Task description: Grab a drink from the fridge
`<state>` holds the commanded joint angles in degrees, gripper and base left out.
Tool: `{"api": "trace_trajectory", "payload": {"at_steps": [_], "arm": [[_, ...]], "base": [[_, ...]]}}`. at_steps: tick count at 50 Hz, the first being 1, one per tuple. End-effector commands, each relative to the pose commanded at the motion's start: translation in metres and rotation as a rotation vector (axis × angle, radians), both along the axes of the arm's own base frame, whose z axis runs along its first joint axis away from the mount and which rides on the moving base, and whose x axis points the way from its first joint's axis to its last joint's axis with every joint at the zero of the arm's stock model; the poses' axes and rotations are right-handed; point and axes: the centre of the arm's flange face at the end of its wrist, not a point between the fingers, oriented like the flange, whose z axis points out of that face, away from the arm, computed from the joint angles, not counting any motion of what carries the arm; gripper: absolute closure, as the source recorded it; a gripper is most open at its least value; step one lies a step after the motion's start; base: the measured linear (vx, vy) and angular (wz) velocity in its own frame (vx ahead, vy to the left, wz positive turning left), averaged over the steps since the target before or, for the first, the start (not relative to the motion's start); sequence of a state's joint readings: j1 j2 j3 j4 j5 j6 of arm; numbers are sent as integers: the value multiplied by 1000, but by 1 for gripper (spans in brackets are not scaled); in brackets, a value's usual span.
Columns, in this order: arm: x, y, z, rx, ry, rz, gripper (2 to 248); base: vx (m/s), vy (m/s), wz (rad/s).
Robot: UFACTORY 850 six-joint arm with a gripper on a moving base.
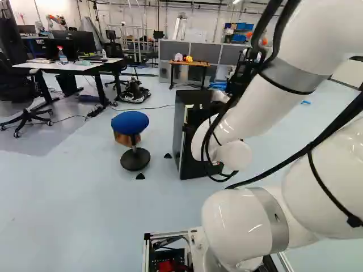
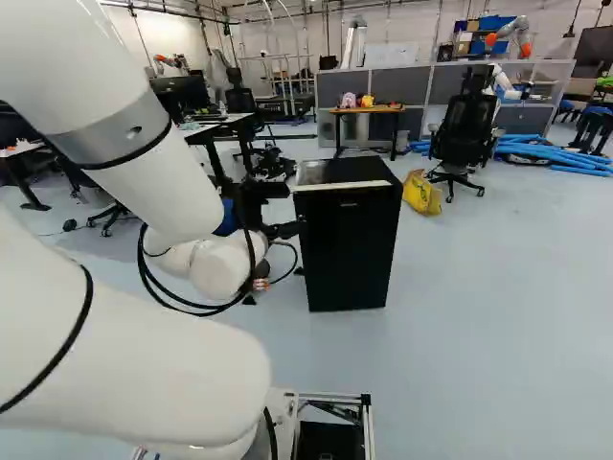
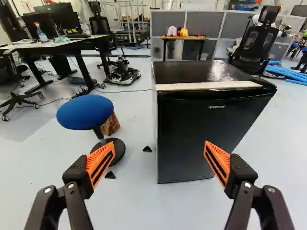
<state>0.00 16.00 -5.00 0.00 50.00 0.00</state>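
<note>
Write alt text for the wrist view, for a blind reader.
A closed black fridge stands on the floor ahead of the open tool. Beside the fridge is a blue-seated stool; a desk, office chairs and grey partitions stand farther back.

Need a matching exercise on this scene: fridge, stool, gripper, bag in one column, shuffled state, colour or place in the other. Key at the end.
Column 1
1. fridge
2. stool
3. gripper
4. bag

Column 2
A. yellow, on the floor near a black office chair
B. open, gripping nothing
C. black, door shut
D. round blue seat on a dark round base

Pairs: 1-C, 2-D, 3-B, 4-A
</note>
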Motion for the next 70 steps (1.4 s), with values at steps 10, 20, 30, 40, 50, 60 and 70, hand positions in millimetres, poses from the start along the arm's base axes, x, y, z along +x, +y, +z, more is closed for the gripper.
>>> {"api": "trace_trajectory", "payload": {"at_steps": [10,20,30,40,50,60,70], "arm": [[0,0,0,0,0,0,3],[0,0,0,0,0,0,3],[0,0,0,0,0,0,3],[0,0,0,0,0,0,3],[0,0,0,0,0,0,3],[0,0,0,0,0,0,3],[0,0,0,0,0,0,3]], "base": [[68,-94,5],[65,-93,3],[68,-96,2],[67,-95,9],[58,-76,88],[39,-41,208],[33,-36,190]]}}
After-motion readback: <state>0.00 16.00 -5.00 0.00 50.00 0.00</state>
